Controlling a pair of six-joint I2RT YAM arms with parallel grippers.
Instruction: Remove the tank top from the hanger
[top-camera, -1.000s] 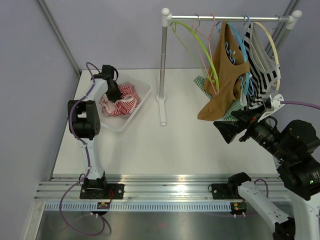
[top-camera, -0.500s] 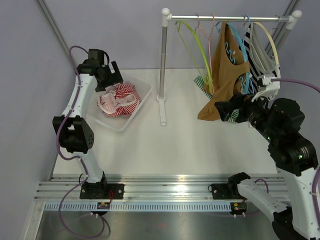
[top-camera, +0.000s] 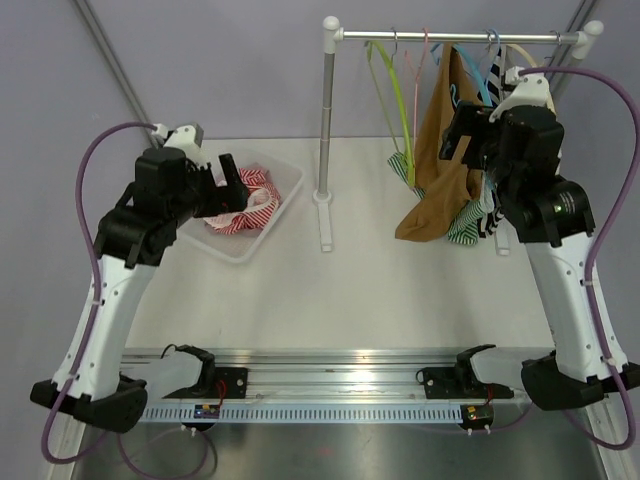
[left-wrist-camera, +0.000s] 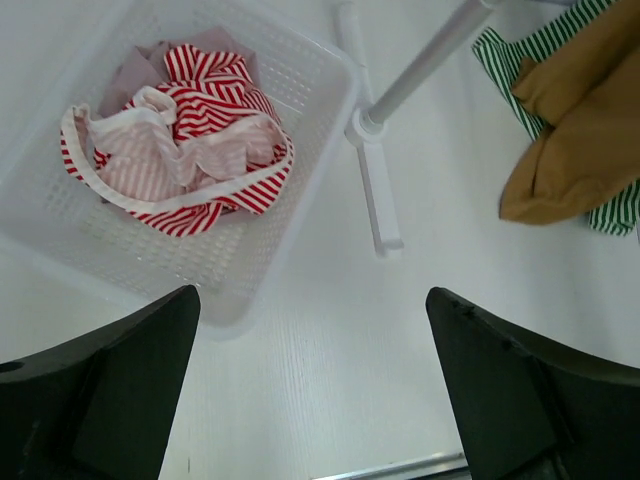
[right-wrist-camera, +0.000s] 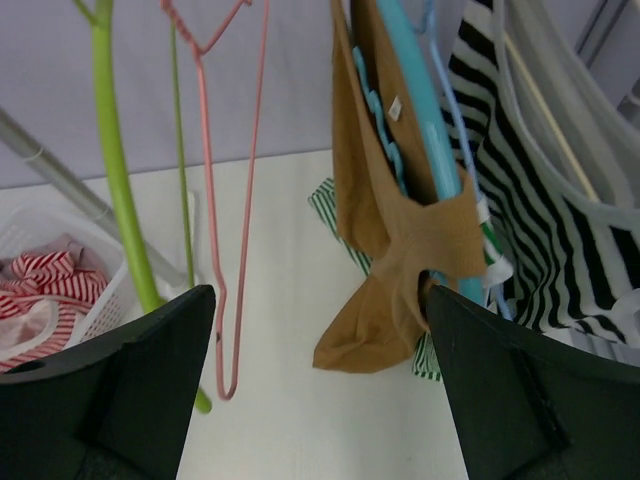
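A: Tank top (right-wrist-camera: 385, 220), the brown one, hangs on the blue hanger (right-wrist-camera: 425, 120) from the rail (top-camera: 450, 37), right beside a black-and-white striped top (right-wrist-camera: 560, 230).

B: Right gripper (right-wrist-camera: 315, 390) faces it, jaws spread wide, nothing held. Left gripper (left-wrist-camera: 315, 390) gapes empty too, near the basket (left-wrist-camera: 330, 100) of red-striped cloth (left-wrist-camera: 215, 90).

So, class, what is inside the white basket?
Inside the basket lies a crumpled red-and-white striped top, with a grey cloth showing behind it. The top covers most of that cloth, so anything underneath is hidden.
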